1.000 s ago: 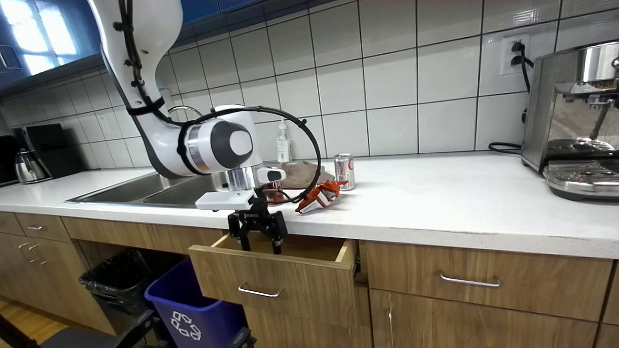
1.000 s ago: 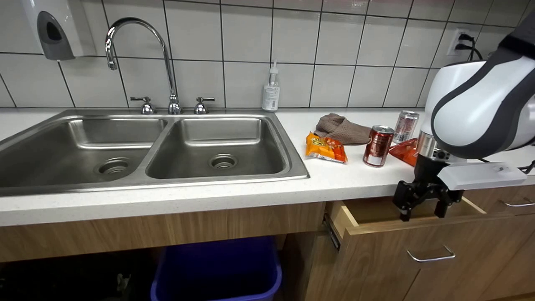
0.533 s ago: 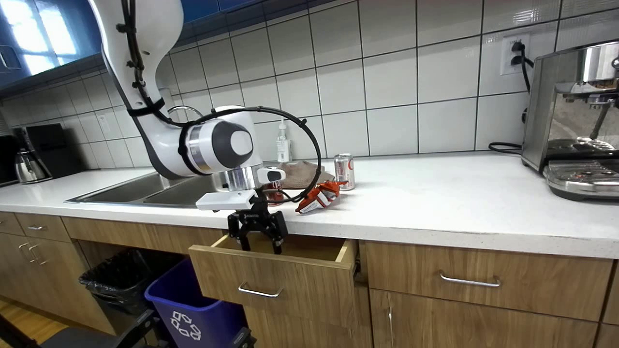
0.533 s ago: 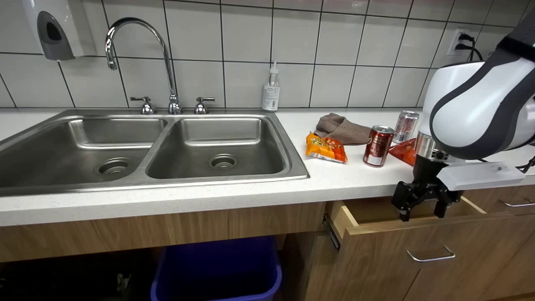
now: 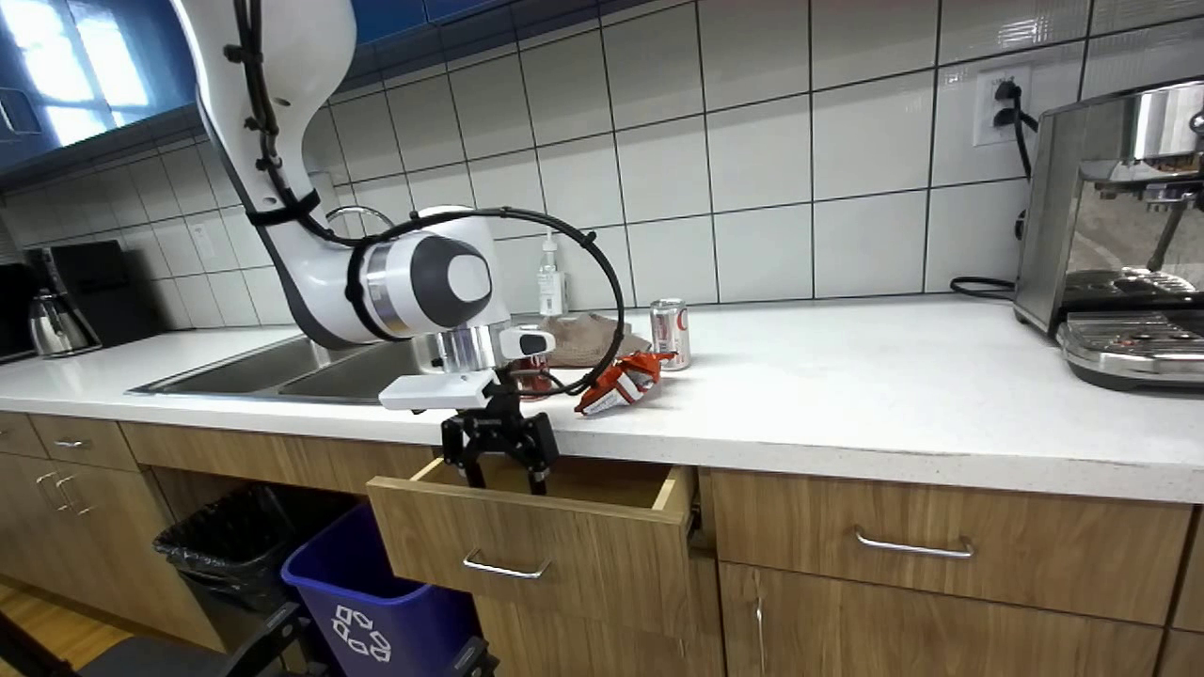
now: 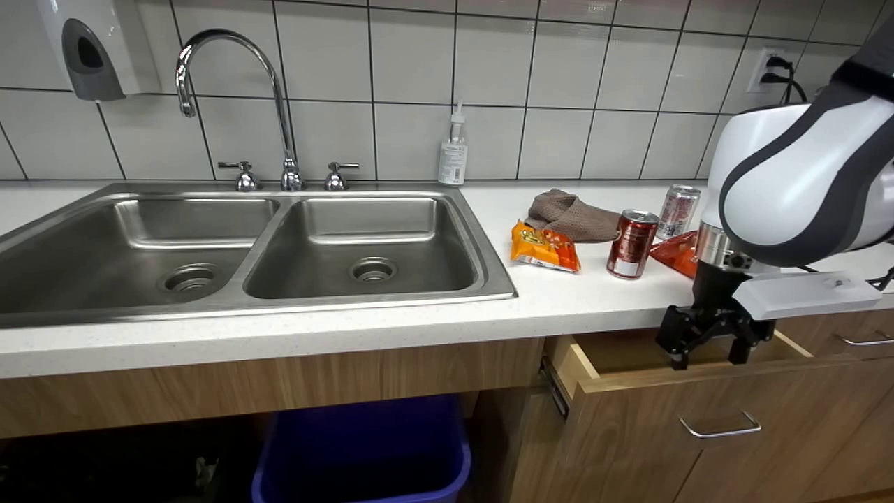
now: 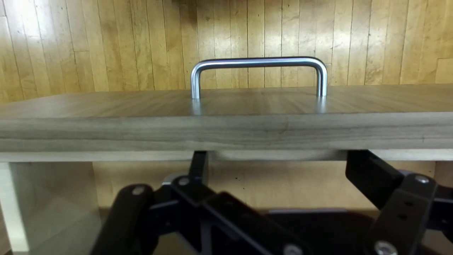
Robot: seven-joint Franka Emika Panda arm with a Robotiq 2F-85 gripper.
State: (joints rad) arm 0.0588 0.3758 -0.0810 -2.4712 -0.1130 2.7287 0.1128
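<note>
A wooden drawer [image 5: 602,564] stands pulled out below the counter; it also shows in an exterior view [image 6: 628,433]. My black gripper [image 5: 508,481] points down into the drawer, just behind its front panel. In the wrist view, the gripper [image 7: 277,157] is open with its fingers wide apart and nothing between them. The fingertips are close against the inner side of the front panel [image 7: 247,131]; whether they touch it I cannot tell. The silver handle [image 7: 258,63] is on the panel's outer face. The part of the drawer floor that shows is bare.
The counter [image 5: 847,404] edge lies close behind the gripper. On it are a red can [image 6: 633,244], silver can [image 5: 670,334], red bag [image 5: 625,381], orange bag [image 6: 545,246] and brown cloth [image 6: 576,216]. A sink [image 6: 370,244] and blue bin [image 5: 376,602] are nearby.
</note>
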